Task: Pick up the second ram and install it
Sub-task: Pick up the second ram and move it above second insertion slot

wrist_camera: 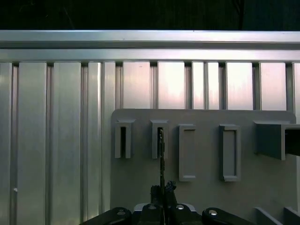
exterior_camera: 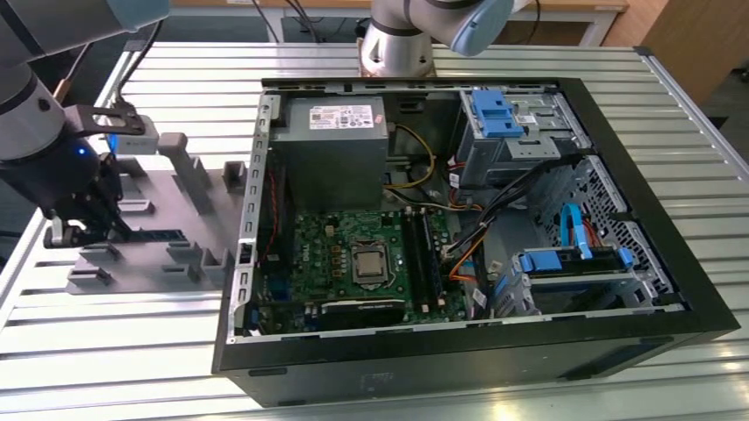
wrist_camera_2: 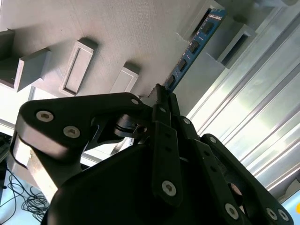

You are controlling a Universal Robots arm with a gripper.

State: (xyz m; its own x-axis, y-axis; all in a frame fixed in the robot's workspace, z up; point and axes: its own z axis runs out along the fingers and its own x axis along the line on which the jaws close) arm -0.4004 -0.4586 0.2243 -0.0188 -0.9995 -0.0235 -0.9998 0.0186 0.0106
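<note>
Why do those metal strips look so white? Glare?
Yes: in the second wrist view the table glares white beside the ram; in the first wrist view its slats shine too; in the exterior view the case is shadowed inside.

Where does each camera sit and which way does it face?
Exterior view: high, looking down on the open case, rack on the exterior view's left; arm and pincer show.
First wrist view: at the wrist, facing past the pincer onto rack and table; pincer tips show.
Second wrist view: at the wrist, facing along the ram; pincer links show.
Shared: both wrist views show the pincer shut on the ram.
</note>
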